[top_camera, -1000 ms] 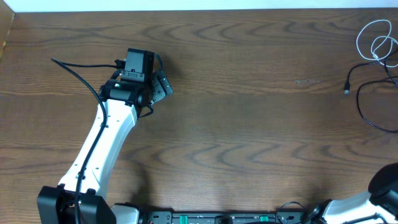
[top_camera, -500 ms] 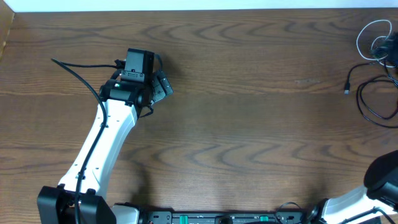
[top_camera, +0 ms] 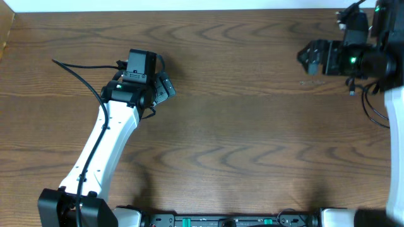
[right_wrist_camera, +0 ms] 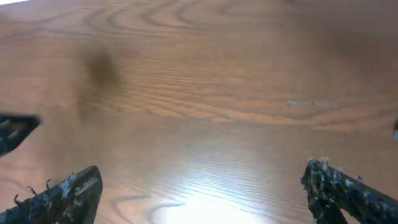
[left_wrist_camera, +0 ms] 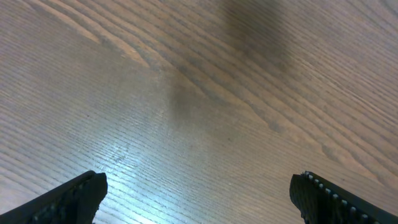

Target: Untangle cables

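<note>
Left pincer (top_camera: 168,88) released, empty, over bare bench (top_camera: 252,139). Right pincer (top_camera: 306,58) spread wide, grasping nothing, far right. Black cable (top_camera: 351,92) lies on bench at right edge, partly under right arm

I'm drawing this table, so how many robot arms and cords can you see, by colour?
White-and-black robot arms: 2, left and right
Thin black cords: 2
Thin white cords: 0 showing; the right arm may hide one
Total: 4
</note>
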